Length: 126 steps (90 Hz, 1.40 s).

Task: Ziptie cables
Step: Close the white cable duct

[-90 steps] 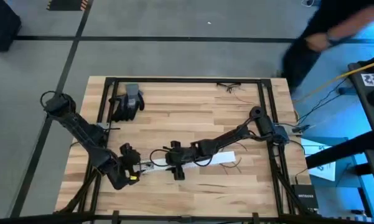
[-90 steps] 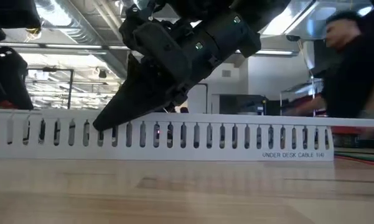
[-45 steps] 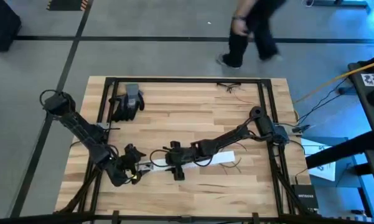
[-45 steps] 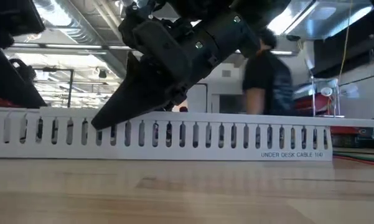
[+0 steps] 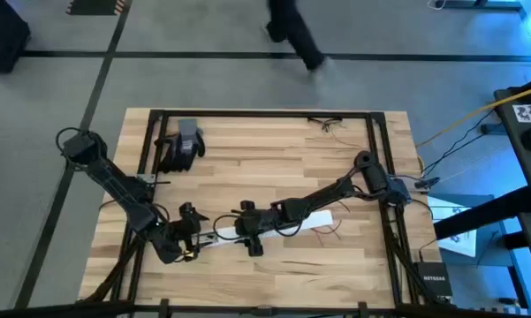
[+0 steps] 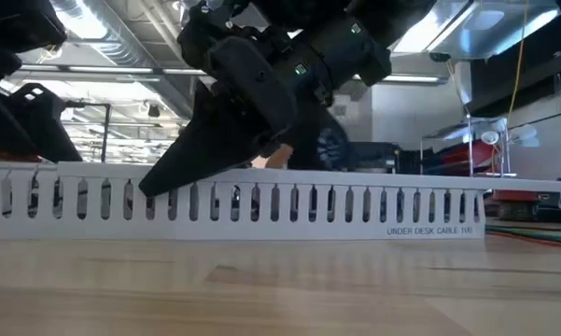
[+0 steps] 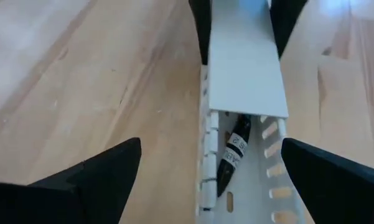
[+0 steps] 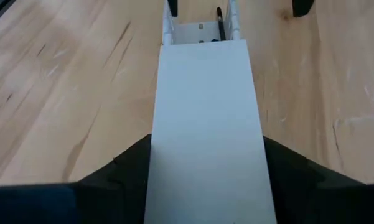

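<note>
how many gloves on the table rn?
1 for sure: a dark glove at the table's far left, clear of both arms. It looks bunched, so a second could be hidden under it.

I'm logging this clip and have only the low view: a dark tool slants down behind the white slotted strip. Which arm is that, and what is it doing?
Observer: That is the right tool. Its fingers press both long edges of a white flat plastic cover lying on top of the white slotted plastic channel.
Operator: Where is the left tool?
Observer: The left tool is open at the channel's uncovered end, with one finger on each side and neither touching it.
Operator: Is there anything inside the channel?
Observer: A black cylindrical piece with a white label lies in the uncovered part, just past the cover's edge.
</note>
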Each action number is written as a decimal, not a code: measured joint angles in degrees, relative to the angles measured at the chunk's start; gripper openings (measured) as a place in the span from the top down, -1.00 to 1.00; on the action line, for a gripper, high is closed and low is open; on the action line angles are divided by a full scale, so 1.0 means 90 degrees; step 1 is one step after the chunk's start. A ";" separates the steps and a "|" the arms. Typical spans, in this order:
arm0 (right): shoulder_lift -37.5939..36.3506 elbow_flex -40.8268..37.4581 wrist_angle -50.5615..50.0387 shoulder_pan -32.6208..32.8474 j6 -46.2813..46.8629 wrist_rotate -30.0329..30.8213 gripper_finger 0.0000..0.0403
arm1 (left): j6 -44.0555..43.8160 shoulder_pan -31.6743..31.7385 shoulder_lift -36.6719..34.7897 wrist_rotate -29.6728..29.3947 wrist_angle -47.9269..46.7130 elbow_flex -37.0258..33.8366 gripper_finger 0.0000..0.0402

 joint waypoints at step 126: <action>0.0000 0.0000 0.0083 -0.0005 0.0102 -0.0007 -0.14 | 0.0521 0.0386 0.0968 0.0928 0.0599 0.0000 -0.42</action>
